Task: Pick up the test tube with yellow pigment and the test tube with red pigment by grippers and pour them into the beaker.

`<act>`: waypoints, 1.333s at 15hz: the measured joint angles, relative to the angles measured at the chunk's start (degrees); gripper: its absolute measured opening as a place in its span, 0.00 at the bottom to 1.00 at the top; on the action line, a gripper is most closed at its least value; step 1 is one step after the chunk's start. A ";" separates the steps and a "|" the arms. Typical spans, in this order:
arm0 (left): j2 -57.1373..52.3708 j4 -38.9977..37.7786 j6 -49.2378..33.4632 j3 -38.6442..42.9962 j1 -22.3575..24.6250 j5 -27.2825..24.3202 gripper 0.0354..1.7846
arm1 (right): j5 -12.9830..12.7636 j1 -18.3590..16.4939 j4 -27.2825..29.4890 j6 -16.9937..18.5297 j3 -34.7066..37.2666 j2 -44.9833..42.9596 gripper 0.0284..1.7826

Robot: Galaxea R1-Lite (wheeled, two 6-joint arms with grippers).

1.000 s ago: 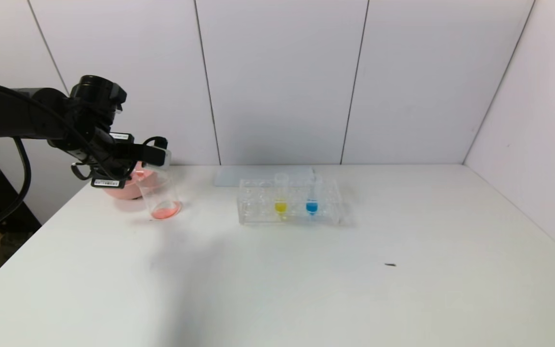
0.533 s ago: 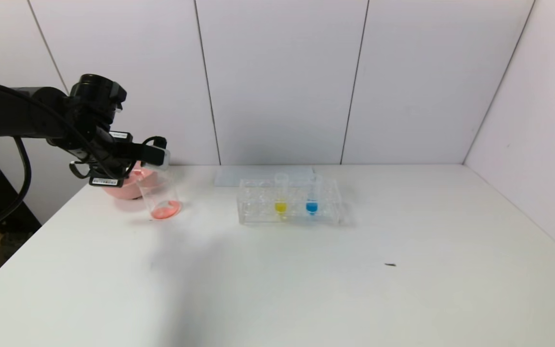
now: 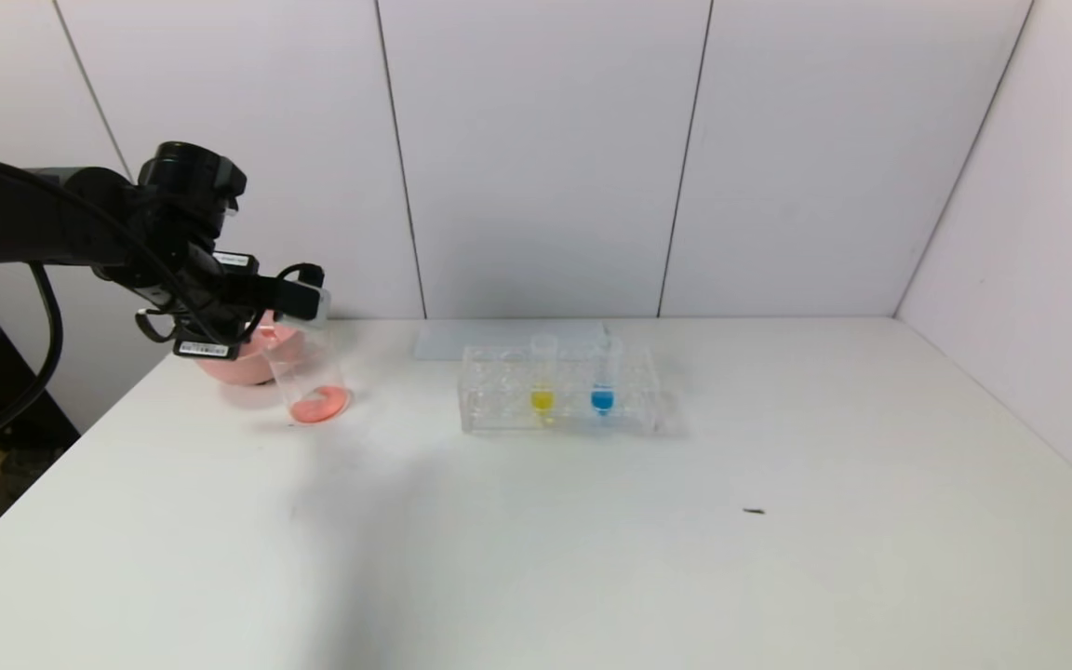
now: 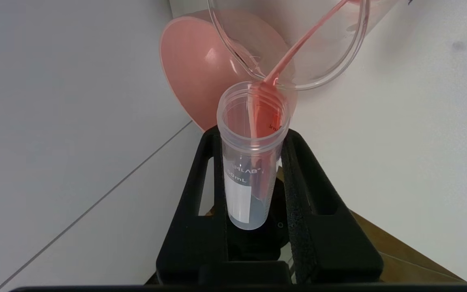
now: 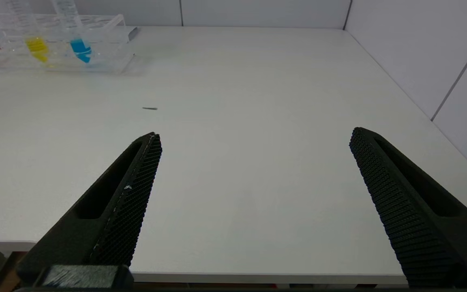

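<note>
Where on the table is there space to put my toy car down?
Free: the wide front of the table before the tube rack, and its whole right side. Crowded: far left, where the beaker, pink bowl and left end effector bunch together.

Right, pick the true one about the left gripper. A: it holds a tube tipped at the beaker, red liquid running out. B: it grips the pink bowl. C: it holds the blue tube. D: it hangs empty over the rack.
A: the left gripper is clamped on the test tube with red pigment, whose mouth meets the beaker rim with red liquid streaming in.
</note>
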 joint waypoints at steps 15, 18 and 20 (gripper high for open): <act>0.13 0.11 0.93 -0.34 -0.52 1.99 0.23 | 0.00 0.00 0.00 0.02 0.00 0.00 0.95; 0.17 0.10 0.94 -0.33 -0.60 1.96 0.23 | 0.00 0.00 0.00 0.02 0.00 0.00 0.95; 0.17 0.11 0.94 -0.28 -0.60 1.99 0.23 | 0.00 0.00 0.00 0.00 0.00 0.00 0.95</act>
